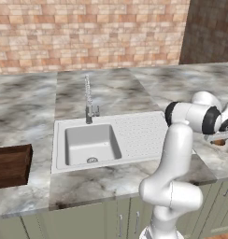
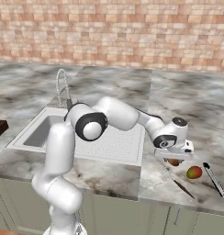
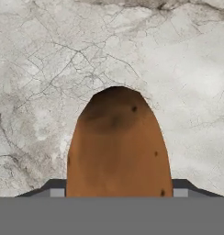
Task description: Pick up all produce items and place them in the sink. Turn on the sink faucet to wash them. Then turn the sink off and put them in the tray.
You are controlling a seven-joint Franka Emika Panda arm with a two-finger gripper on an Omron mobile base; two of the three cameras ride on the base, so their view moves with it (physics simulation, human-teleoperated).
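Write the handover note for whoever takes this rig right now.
Hand: low over the counter right of the sink, its tips on either side of the brown oval; whether they grip it yet is unclear.
Red-and-green fruit: on the counter just right of the hand.
Tray: on the counter left of the sink.
Faucet: behind the basin.
Done: nothing in the sink.
Left: grasp both items, sink, wash, faucet off, tray.

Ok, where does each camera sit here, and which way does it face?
Left base view: behind-left of the arm, facing the sink, faucet and tray; arm lower right.
Right base view: behind-right, facing the counter; arm lower left, gripper low. Both show the sink.
Hand view: looks down the fingers at the brown oval.
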